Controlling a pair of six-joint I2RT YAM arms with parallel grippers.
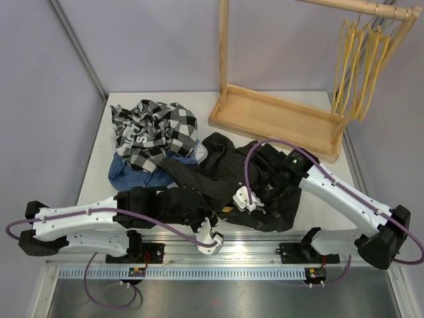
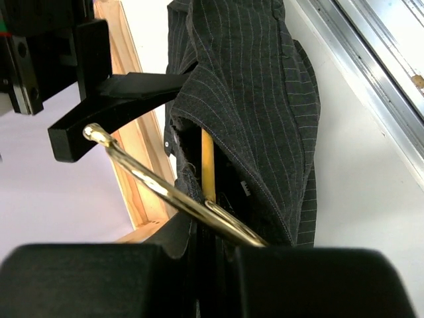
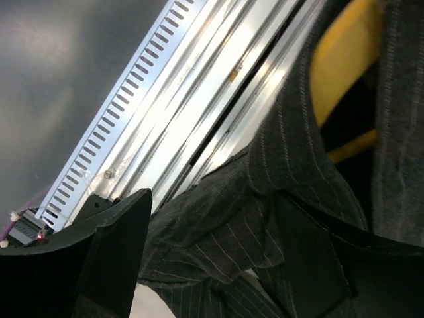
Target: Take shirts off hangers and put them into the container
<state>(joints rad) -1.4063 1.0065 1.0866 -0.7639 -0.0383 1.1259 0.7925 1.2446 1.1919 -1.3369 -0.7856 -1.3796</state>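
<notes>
The pinstriped shirt (image 1: 218,154) lies mid-table with its hanger (image 2: 207,165) inside. Our left gripper (image 2: 212,265) is pinched shut at the root of the hook (image 2: 152,185), we judge to anchor it. That lets our right gripper (image 3: 212,255), at 2 o'clock with jaws wide astride the cloth, drag the shirt off.

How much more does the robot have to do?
Mostly done. Empty hangers dangle on the rail, and a checked shirt and blue shirt lie heaped at the left; the basket itself is hidden. In hand: the black pinstriped shirt, its yellow hanger inside; left jaws shut on the hook, right jaws open around the cloth. Left: pull that hanger out and drop the shirt in.
</notes>
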